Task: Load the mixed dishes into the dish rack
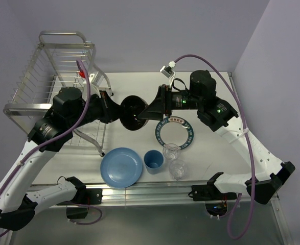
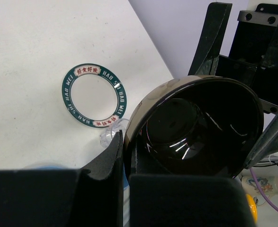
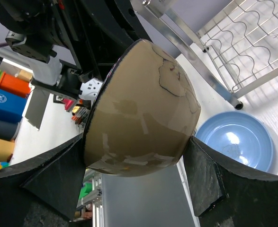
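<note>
The small black bowl (image 1: 133, 113) hangs roughly upright in mid-air over the table, between both grippers. My left gripper (image 1: 118, 111) (image 2: 124, 142) is shut on its rim, one finger inside the glossy black bowl (image 2: 200, 127) and one outside. My right gripper (image 1: 144, 113) (image 3: 136, 142) spans the outside of the bowl (image 3: 143, 109) from rim to base, both pads touching it. On the table lie the light-blue plate (image 1: 121, 167) (image 3: 236, 142), the lettered-rim plate (image 1: 188, 133) (image 2: 67, 90), the light-blue cup (image 1: 153, 161) and two clear glasses (image 1: 171, 151) (image 1: 178, 169). The dish rack (image 1: 52, 76) (image 3: 252, 33) stands at the left.
The rack's lower wire tier (image 1: 91, 133) reaches under my left arm, close to the blue plate. The cup and glasses stand in a tight group just below the lettered plate. A metal rail (image 1: 150, 193) runs along the table's near edge.
</note>
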Action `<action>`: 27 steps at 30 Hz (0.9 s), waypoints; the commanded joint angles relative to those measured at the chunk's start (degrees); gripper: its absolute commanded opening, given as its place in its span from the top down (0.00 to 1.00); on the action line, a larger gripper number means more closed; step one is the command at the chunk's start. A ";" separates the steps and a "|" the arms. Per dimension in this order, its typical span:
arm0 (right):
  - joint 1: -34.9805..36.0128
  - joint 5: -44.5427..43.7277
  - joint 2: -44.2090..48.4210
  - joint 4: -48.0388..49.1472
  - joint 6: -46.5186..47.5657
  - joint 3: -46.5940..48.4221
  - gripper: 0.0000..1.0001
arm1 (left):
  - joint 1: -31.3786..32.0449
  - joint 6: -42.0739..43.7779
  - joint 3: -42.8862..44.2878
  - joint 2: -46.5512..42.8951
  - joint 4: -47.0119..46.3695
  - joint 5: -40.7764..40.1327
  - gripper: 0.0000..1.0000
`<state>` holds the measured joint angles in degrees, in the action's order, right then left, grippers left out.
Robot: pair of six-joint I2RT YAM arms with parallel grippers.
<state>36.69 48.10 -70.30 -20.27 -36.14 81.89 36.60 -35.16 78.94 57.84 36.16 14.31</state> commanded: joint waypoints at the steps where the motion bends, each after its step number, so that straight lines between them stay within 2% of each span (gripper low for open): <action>1: 0.49 3.85 0.26 6.56 -0.95 -0.41 1.00 | -0.04 -0.26 1.13 -0.63 -5.67 3.01 1.00; 7: 0.49 2.36 1.04 6.91 -1.30 -1.90 1.00 | -0.65 0.18 1.92 0.07 -3.21 2.57 1.00; 8: 0.49 2.01 1.05 6.30 -1.30 -1.99 1.00 | -0.83 -0.08 1.84 0.08 -2.94 2.57 0.98; 9: 0.49 1.65 1.05 6.12 -1.21 -2.08 1.00 | -1.00 -0.17 1.66 -0.01 -2.85 2.66 0.91; 11: 0.49 0.95 1.22 5.95 -1.39 -2.26 1.00 | -1.18 -0.70 1.05 -0.19 -3.11 3.01 0.84; 14: 0.49 0.24 1.22 5.60 -1.30 -2.17 1.00 | -1.71 -0.53 0.96 -0.19 -3.12 3.71 0.87; 15: 0.58 0.24 1.31 5.68 -1.47 -2.08 1.00 | -1.88 -0.53 1.04 0.07 -2.85 3.80 0.85; 17: 0.49 -0.71 1.66 5.77 -1.48 -2.08 1.00 | -2.15 -0.44 1.31 0.16 -2.24 3.89 0.74; 18: 0.58 -1.16 1.75 5.60 -1.30 -2.08 1.00 | -2.49 -0.44 1.31 0.08 -2.06 3.54 0.58; 21: 0.49 -1.87 1.84 5.51 -1.56 -2.00 1.00 | -3.20 -0.61 0.78 -0.45 -2.06 3.97 0.46; 24: 0.49 -2.39 1.57 5.68 -2.09 -1.99 1.00 | -3.64 -0.79 0.25 -0.89 -1.89 3.98 0.37; 27: 0.49 -2.31 1.49 6.21 -2.79 -1.82 1.00 | -3.99 -0.88 -0.36 -1.42 -2.15 4.15 0.39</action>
<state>36.88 45.74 -70.30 -18.94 -38.02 79.13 33.15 -35.86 78.91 57.87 36.71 16.95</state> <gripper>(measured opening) 0.763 0.618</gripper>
